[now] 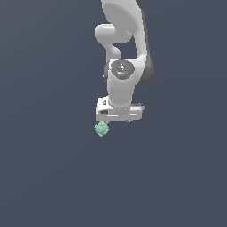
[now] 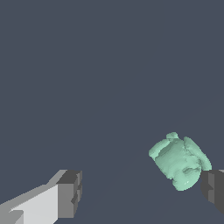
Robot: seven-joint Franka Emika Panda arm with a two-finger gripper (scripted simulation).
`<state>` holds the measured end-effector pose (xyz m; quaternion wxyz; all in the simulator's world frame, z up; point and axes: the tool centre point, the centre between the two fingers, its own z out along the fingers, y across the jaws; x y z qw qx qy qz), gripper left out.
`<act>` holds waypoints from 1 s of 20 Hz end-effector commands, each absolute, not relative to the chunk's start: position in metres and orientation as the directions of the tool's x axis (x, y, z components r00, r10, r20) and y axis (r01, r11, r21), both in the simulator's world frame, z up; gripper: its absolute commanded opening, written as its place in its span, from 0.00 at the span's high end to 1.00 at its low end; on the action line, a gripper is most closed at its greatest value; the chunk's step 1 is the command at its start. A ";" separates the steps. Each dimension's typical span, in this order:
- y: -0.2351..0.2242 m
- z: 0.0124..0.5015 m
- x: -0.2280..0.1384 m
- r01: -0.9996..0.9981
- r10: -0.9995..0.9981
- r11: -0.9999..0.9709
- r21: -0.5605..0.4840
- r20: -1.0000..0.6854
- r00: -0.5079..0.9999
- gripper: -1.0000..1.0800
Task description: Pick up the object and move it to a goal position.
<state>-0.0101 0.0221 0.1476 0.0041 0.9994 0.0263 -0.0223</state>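
So I'm barely into this one: nothing is picked up yet, and I see no goal marker in either view. The white Panda gripper with dark grey finger pads is spread wide open with nothing between the pads. The small mint-green lumpy cube-ish block sits on the flat slate-grey floor, right next to one pad rather than centred in the gap. In the exterior view the block pokes out just below the gripper, toward that view's left. I reckon the grasp, lift and carry are all left. Its surface looks bumpy and rounded, sort of moulded
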 end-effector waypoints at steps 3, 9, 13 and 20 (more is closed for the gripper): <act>0.022 0.148 -0.010 0.054 0.054 -0.999 0.006 -0.044 0.998 0.04; 0.019 0.157 -0.012 0.062 0.062 -0.998 -0.006 -0.037 0.997 0.04; 0.019 0.159 -0.012 0.059 0.059 -0.998 -0.009 -0.035 0.998 0.04; 0.015 0.156 -0.013 0.083 0.083 -0.997 -0.008 -0.034 0.996 0.04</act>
